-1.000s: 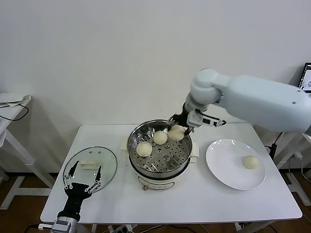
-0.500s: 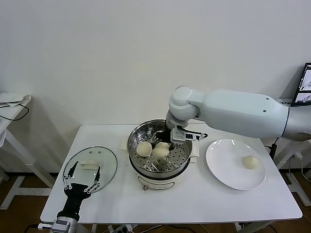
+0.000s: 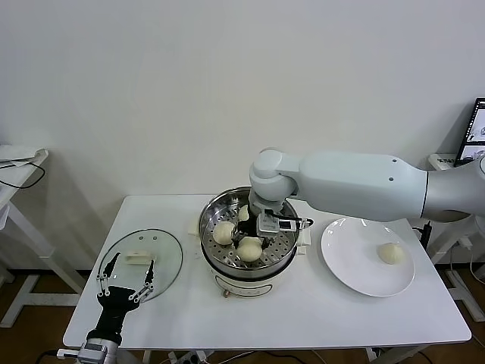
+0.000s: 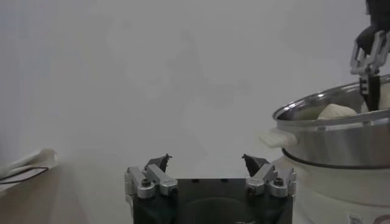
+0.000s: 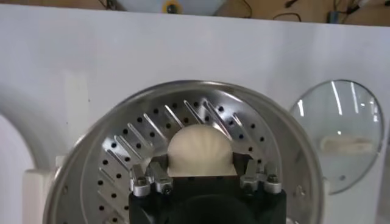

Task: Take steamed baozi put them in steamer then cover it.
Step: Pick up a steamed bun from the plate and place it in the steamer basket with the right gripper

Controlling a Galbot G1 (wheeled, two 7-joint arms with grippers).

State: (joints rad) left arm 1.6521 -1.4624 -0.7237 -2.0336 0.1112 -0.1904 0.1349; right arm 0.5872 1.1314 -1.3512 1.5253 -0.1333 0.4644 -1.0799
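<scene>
The steamer [image 3: 282, 255] stands mid-table. My right gripper [image 3: 255, 236] reaches down into it, shut on a baozi [image 3: 249, 248] held low over the front middle of the perforated tray [image 5: 122, 159]. In the right wrist view that baozi [image 5: 200, 149] sits between the fingers [image 5: 157, 172]. A second baozi [image 3: 223, 232] lies at the tray's left, and a third [image 3: 243, 213] shows partly behind the arm. A fourth baozi [image 3: 390, 253] lies on the white plate [image 3: 348, 265]. The cover [image 3: 163, 262] lies flat on the table's left. My left gripper [image 3: 125, 282] is open and empty at the cover's front edge.
The plate is right of the steamer. A white side table [image 3: 19, 163] stands far left. The left wrist view shows the steamer wall [image 4: 341, 143], a baozi [image 4: 335, 111] above its rim and the right gripper's fingers [image 4: 370, 67]. The cover also shows in the right wrist view [image 5: 341, 131].
My right arm carried the baozi from the steamer's far right rim down and toward the front middle of the tray. The left arm has not moved.
</scene>
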